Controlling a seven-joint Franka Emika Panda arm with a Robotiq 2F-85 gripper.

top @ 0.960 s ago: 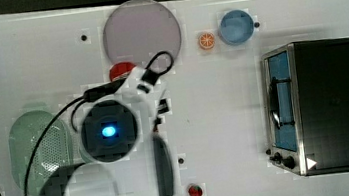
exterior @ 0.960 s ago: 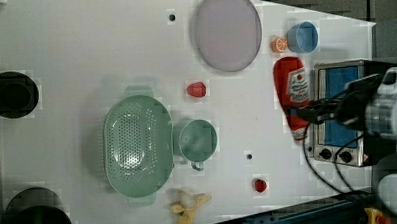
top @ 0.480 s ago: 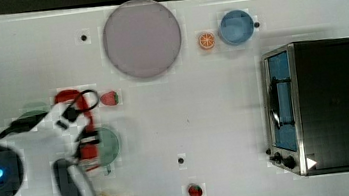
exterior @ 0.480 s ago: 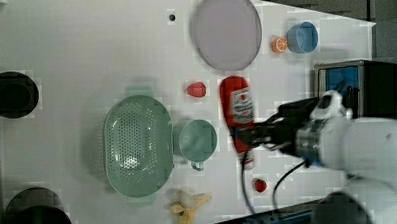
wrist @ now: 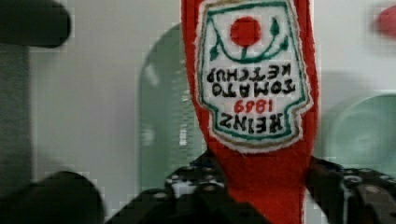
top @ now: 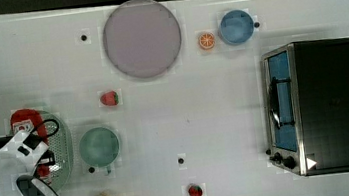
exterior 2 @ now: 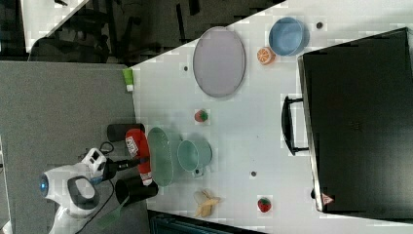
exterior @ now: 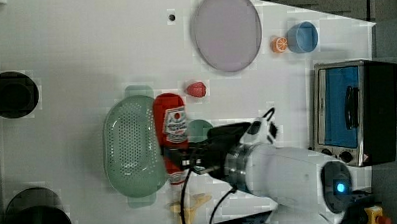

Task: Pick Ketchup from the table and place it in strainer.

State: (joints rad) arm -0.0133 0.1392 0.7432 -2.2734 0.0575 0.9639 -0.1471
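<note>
Half done, by the look of it: ketchup lifted off the bench, clamped near its cap end in the jaws; hanging over the strainer at its rim. Left to do: lowering and releasing it inside.

We reach our arm out low and level, our gripper clamped on the ketchup.

Ketchup carried (gripped) over strainer.
</note>
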